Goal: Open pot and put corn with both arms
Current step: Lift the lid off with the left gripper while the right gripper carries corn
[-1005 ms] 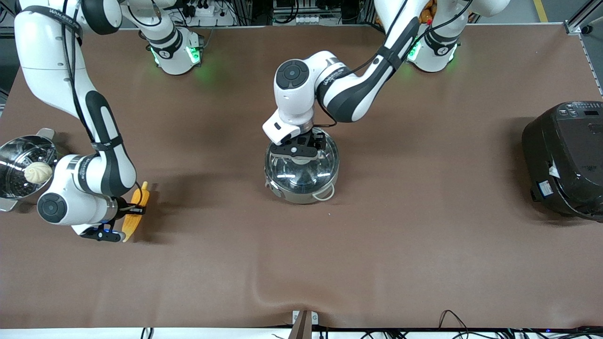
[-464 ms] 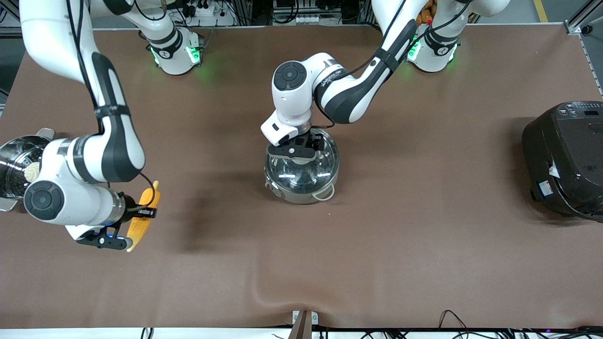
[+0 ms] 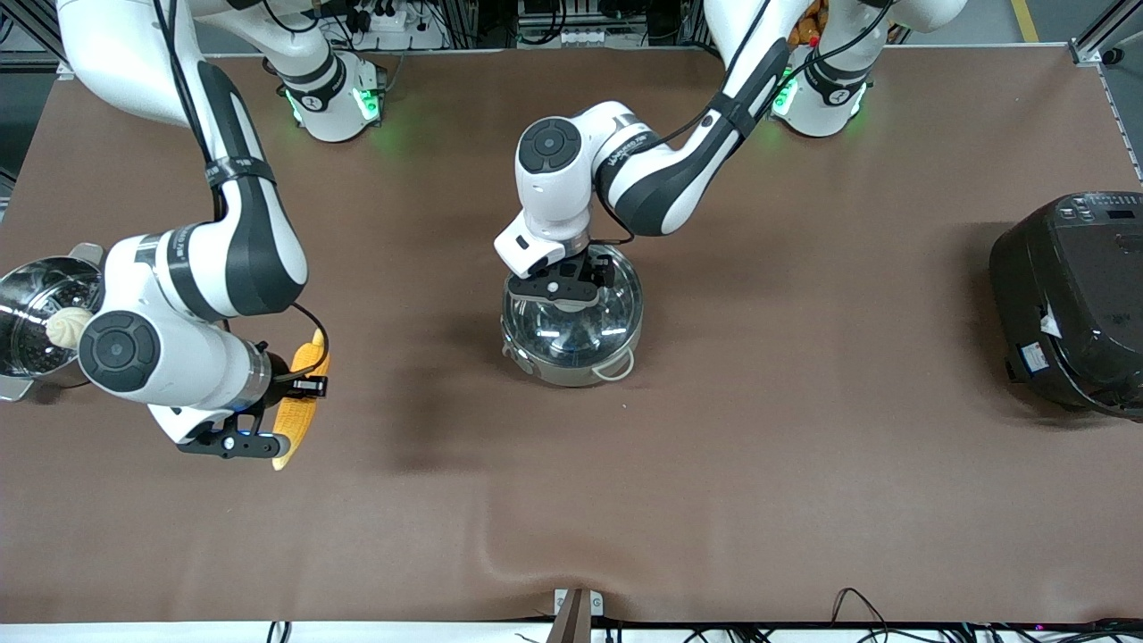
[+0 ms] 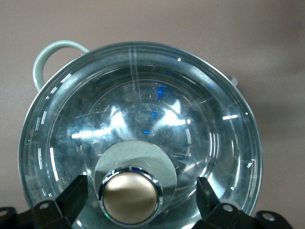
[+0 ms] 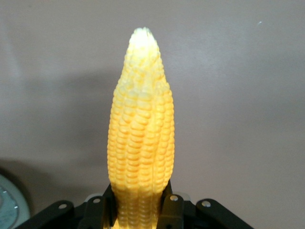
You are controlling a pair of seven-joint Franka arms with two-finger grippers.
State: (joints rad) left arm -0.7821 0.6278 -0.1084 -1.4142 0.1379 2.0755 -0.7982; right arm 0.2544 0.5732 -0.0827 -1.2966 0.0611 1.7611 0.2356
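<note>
Left gripper (image 3: 564, 284) is spread wide just above the lid (image 4: 143, 119), one finger (image 4: 71, 195) on each side of the tan knob (image 4: 129, 194), neither pad touching it; nothing held. Lid is glass, steel-rimmed, seated on the pot (image 3: 571, 323), which sits centre frame in the front view, slightly above middle. Pot is pale grey-white, one wire loop handle (image 3: 618, 364) at its lower edge. In the left wrist view the knob sits low centre, between the fingers.

Right gripper (image 3: 268, 420) is clamped on the corn (image 3: 302, 399), lower left of the front view, up off the brown table (image 3: 804, 446). Cob is orange-yellow, tapered; fingers (image 5: 172, 205) pinch its thick end, tip (image 5: 142, 36) points away from the wrist.

Steamer pot (image 3: 27, 321) with a white bun (image 3: 67, 326) at the left edge; black rice cooker (image 3: 1072, 304) at the right edge.
</note>
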